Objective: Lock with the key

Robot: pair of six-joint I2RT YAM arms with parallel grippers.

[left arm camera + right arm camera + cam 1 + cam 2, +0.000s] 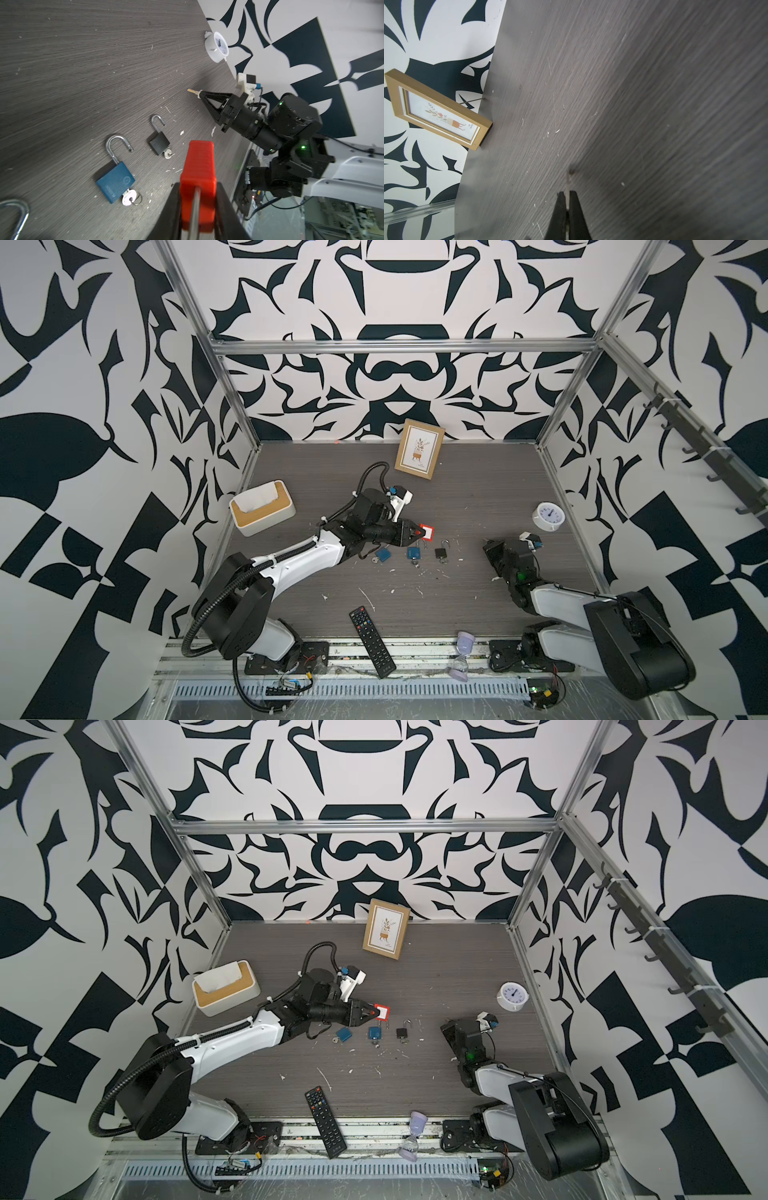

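Observation:
My left gripper point(419, 533) point(197, 186) is shut on a red padlock point(428, 533) point(198, 166) and holds it above the table's middle. The padlock's body points away from the wrist, and its metal shackle point(194, 207) runs back between the fingers. My right gripper point(486, 546) point(566, 194) hovers low at the right, apart from the padlock, shut on a thin key point(192, 90) point(568, 180). The key's blade sticks out past the fingertips.
Two blue padlocks point(413, 552) point(383, 554) and a black one point(441, 551), shackles open and keys in, lie just in front of the red padlock. Around stand a tissue box point(262, 508), picture frame point(419, 448), clock point(548, 515), remote point(372, 641) and hourglass point(463, 655).

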